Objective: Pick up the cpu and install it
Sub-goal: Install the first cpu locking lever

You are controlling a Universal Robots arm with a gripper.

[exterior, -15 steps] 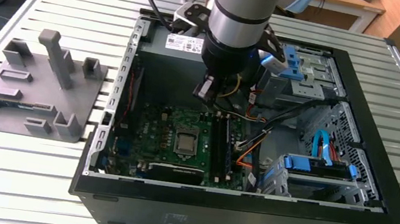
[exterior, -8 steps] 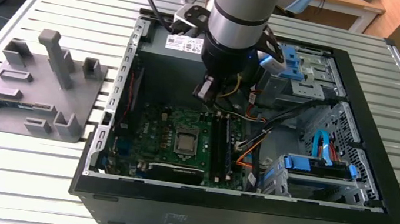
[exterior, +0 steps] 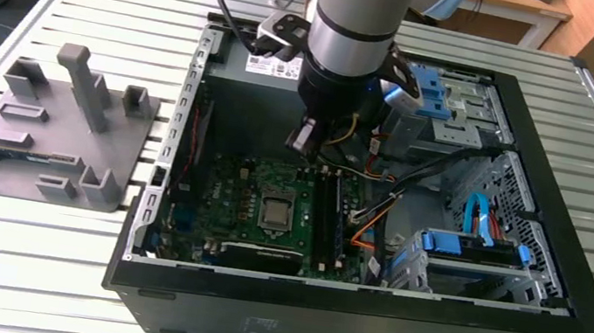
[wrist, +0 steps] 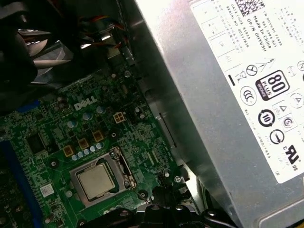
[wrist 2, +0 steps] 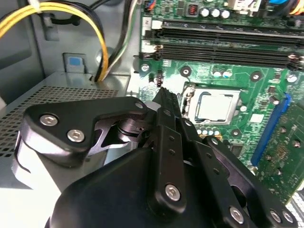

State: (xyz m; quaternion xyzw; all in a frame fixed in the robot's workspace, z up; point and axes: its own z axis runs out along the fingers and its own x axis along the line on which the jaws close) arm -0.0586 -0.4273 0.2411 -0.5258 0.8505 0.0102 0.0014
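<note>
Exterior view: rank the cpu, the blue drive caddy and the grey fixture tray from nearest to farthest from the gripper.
1. cpu: on the motherboard, just below the gripper.
2. blue drive caddy: inside the case, toward the view's right.
3. grey fixture tray: outside the case, on the table at the view's left.

The cpu [exterior: 276,210] sits in the motherboard [exterior: 227,200] socket; the gripper [exterior: 303,143] hangs above, apart.

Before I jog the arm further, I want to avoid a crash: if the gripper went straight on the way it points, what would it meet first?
Probably the green motherboard, just short of the cpu in its socket. The gripper points down at the board beside the socket frame; depth is unclear.
</note>
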